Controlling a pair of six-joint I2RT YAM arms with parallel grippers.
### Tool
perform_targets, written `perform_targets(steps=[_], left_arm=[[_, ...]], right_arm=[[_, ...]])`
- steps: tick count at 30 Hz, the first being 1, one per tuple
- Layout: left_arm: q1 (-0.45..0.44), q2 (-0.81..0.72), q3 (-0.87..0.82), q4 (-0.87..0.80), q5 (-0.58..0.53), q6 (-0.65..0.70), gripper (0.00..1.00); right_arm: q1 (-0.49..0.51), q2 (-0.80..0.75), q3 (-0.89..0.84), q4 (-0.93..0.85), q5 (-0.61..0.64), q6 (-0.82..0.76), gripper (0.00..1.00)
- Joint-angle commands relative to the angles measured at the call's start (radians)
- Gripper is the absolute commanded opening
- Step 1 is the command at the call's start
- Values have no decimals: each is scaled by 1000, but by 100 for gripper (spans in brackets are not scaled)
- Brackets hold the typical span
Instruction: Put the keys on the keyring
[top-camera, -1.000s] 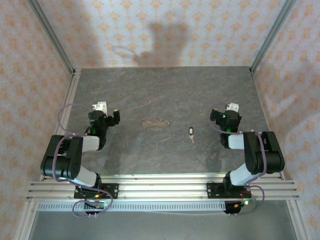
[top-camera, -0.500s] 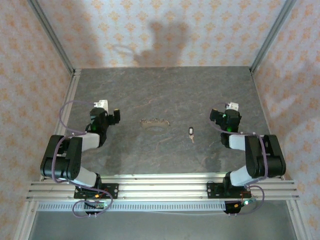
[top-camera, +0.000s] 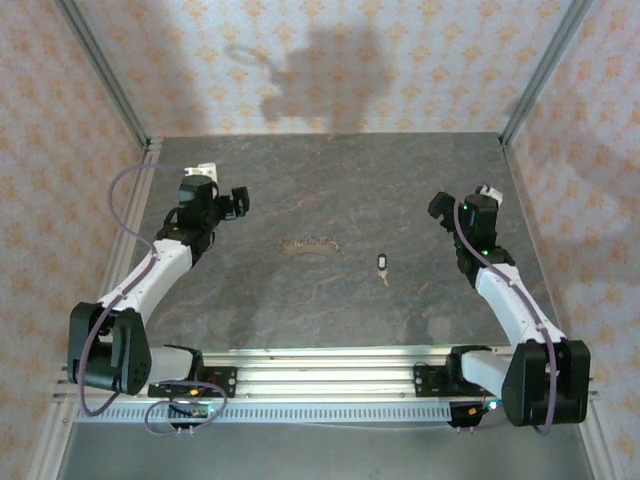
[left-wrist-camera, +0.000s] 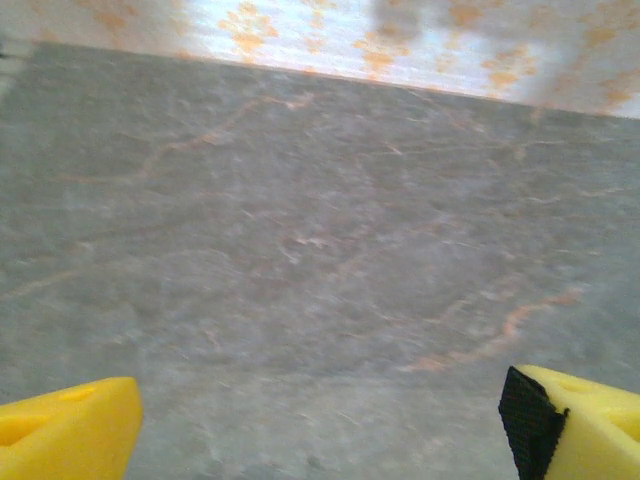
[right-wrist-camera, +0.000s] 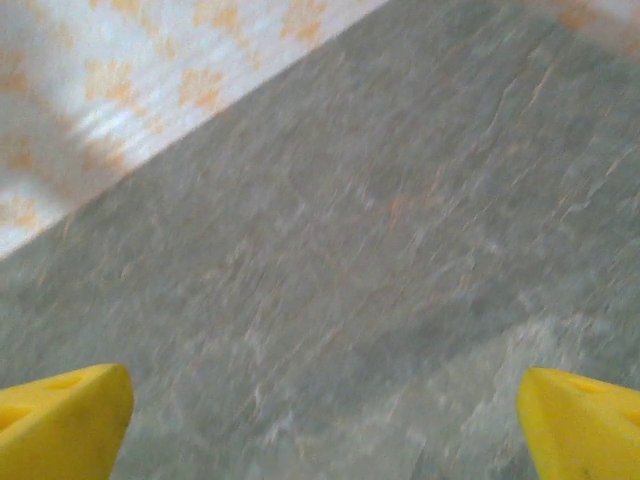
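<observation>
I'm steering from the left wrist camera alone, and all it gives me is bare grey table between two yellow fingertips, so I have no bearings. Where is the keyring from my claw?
Observer: The keyring lies flat on the table, nearer the arm bases than the left claw and toward the table's middle from it.
Operator: And the key?
Observer: The key lies apart from the ring, on its right-arm side, with its dark head at the far end.
Operator: Is the other arm holding anything?
Observer: No. The right claw is open and empty, beyond the key on the right-arm side.
</observation>
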Motion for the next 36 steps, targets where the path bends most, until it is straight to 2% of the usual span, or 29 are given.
perform_targets(steps=[1, 4, 8, 12, 16, 19, 24, 30, 36], left_arm=[[-63, -42, 43, -156, 22, -173, 94], [-132, -71, 30, -186, 23, -288, 94], [-245, -95, -8, -195, -4, -437, 94], [-352, -82, -32, -216, -45, -553, 94], [-425, -57, -65, -173, -52, -619, 94], [-433, -28, -79, -139, -45, -659, 94], [-430, 58, -76, -71, -28, -680, 95], [-421, 181, -43, -6, 6, -679, 96], [-382, 228, -47, 42, 29, -676, 96]], right_arm=[[30, -13, 51, -168, -183, 26, 90], [71, -5, 59, -210, -298, 18, 84], [161, -1, 29, -213, -347, 57, 81], [286, 46, 24, -196, -325, 67, 79], [382, 159, 69, -191, -319, 46, 72], [429, 235, 104, -189, -324, 17, 65], [474, 327, 147, -185, -338, -28, 60], [503, 440, 215, -185, -332, -48, 53], [519, 517, 260, -183, -325, -58, 49]])
